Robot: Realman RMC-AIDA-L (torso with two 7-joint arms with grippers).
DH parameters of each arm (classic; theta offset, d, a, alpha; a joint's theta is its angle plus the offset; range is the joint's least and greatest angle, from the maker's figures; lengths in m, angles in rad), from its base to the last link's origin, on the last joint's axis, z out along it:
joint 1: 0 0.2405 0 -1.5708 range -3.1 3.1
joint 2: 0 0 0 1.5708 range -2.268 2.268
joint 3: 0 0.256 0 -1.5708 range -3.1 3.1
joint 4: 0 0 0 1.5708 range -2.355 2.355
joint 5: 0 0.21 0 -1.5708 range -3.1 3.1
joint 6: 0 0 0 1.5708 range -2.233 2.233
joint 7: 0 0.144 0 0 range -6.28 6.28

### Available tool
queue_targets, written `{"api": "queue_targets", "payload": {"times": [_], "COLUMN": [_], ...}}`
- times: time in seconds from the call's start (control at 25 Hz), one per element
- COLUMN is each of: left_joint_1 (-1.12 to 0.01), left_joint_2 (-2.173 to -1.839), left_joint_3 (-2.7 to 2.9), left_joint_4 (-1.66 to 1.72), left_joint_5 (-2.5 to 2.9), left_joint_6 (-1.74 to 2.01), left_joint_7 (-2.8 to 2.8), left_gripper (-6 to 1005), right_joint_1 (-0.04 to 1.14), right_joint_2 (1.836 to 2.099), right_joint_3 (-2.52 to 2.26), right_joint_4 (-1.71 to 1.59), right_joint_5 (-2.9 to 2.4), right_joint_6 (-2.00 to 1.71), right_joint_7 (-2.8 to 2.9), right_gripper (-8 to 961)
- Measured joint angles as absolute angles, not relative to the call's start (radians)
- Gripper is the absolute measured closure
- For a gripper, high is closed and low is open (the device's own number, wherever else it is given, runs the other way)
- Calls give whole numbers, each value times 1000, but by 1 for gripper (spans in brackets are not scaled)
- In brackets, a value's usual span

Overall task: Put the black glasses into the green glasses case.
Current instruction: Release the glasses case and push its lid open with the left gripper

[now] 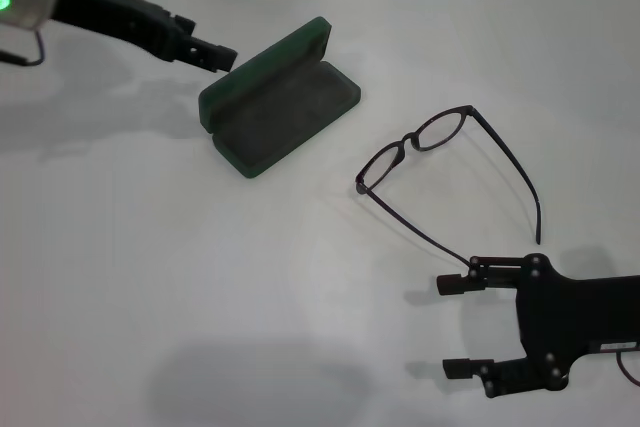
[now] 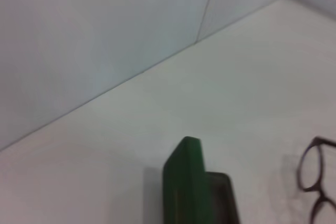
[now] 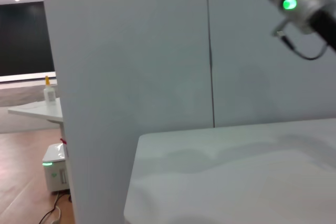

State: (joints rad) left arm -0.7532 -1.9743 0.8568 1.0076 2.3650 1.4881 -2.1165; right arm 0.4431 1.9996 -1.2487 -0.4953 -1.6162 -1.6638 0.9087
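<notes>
Right gripper, fingers spread, hovers near black glasses temple tip.

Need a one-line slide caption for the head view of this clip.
Open green glasses case beside the left gripper; black glasses unfolded on the white table, open right gripper near one temple tip.

**Open lane between glasses and case**

From the black glasses, you have bare white table toward the green glasses case at 10 o'clock. The raised lid blocks the case's 11 o'clock side; the left gripper hangs just beyond it. The right gripper, jaws spread, sits at the glasses' 6 o'clock, by 1 temple tip.
</notes>
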Motion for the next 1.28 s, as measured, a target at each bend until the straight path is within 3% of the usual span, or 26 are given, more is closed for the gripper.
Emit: {"api": "queue_targets", "payload": {"times": [0.4, 0.6, 1.2, 1.28], "left_joint_1": [-916, -926, -919, -919], "left_joint_2": [-2010, -2030, -2035, -2036], "left_joint_3": [1029, 1065, 1073, 1074], "left_joint_4": [808, 777, 775, 775], "left_joint_5": [2511, 2560, 2561, 2566], "left_joint_6": [1257, 1194, 1173, 1171], "left_joint_7": [-2117, -2122, -2116, -2116], "left_gripper": [196, 196, 201, 285], "right_joint_1": [438, 435, 432, 432], "right_joint_2": [2009, 2011, 2010, 2010], "right_joint_3": [-1252, -1255, -1255, -1255], "right_joint_4": [-494, -494, -493, -492], "right_joint_5": [-1632, -1632, -1632, -1632], "right_joint_6": [-1654, -1654, -1651, -1650], "right_joint_7": [910, 910, 910, 910], "right_gripper": [200, 200, 200, 200]}}
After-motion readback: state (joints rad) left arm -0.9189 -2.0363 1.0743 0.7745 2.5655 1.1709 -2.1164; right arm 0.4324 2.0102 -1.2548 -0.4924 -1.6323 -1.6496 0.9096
